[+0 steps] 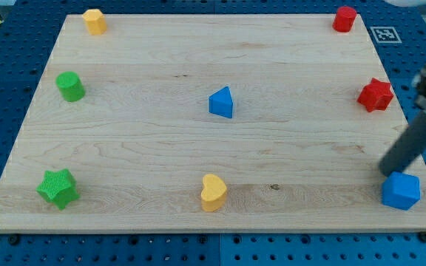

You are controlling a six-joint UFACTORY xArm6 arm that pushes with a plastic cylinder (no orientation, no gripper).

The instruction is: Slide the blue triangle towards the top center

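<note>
The smooth dark rod was seen slanting down at the view's right, my tip [385, 171] just beside the ridged blue block [401, 191]. No jaws were fitted, nothing was held. The blue triangle [222, 102] lay near the middle of the pale wooden board [198, 59].

Pale wood board, ribbed plastic-looking blocks

The board [198, 148] is light wood, matt and smooth, with fine grain lines and a small dark knot. The blue triangle [222, 102] and green star [57, 188] look like matt plastic with faint ridged layers. My tip [385, 173] ends a dull dark rod.
</note>
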